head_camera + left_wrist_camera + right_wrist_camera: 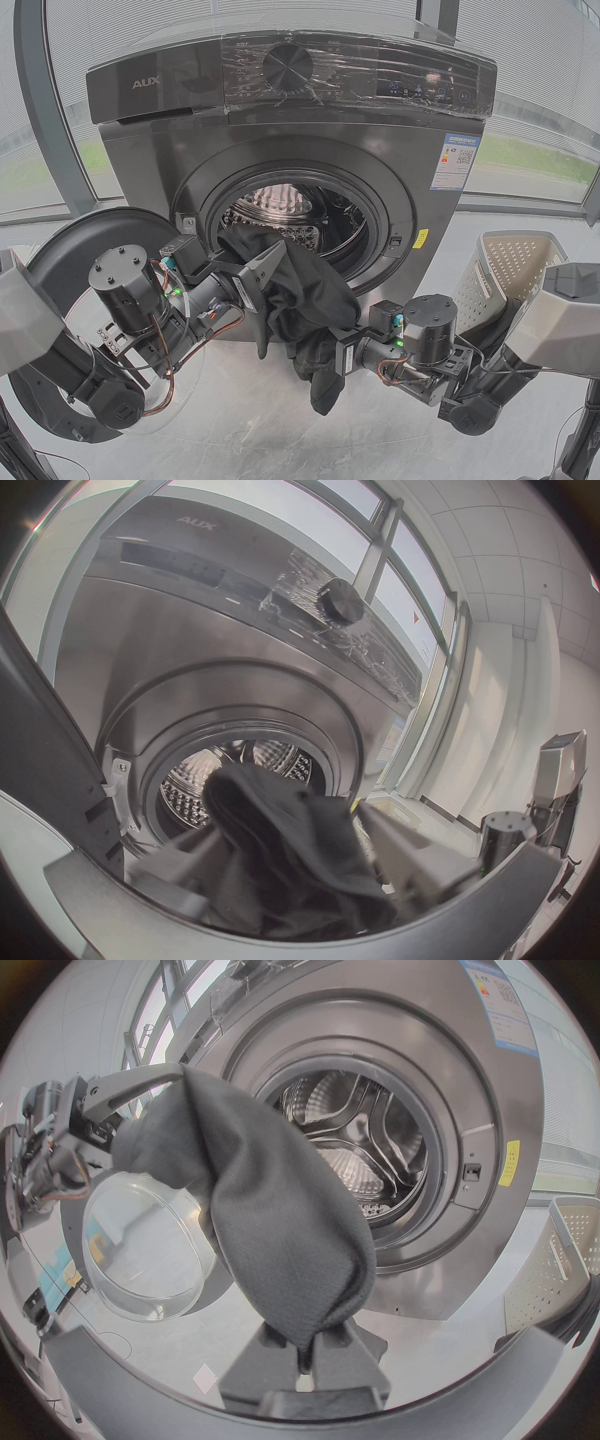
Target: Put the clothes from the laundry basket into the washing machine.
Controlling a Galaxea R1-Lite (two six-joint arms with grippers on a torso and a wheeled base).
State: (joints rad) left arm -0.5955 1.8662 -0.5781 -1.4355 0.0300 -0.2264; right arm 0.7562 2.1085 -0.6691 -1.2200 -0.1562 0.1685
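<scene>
A black garment (306, 294) hangs in front of the washing machine's open drum (312, 219), its upper end touching the rim and a tail drooping toward the floor. My left gripper (253, 253) is at the garment's upper end; its fingers stand wide open with the cloth bunched between them (281, 842). My right gripper (328, 359) is lower and to the right, shut on the garment's lower fold (306, 1350). The light laundry basket (512, 275) stands tilted at the right with dark cloth beside it.
The round door (81, 262) is swung open at the left, behind my left arm, its glass bowl (144, 1247) facing out. The shiny drum interior (356, 1147) looks bare. Pale tiled floor (250, 412) lies open below. Windows surround the machine.
</scene>
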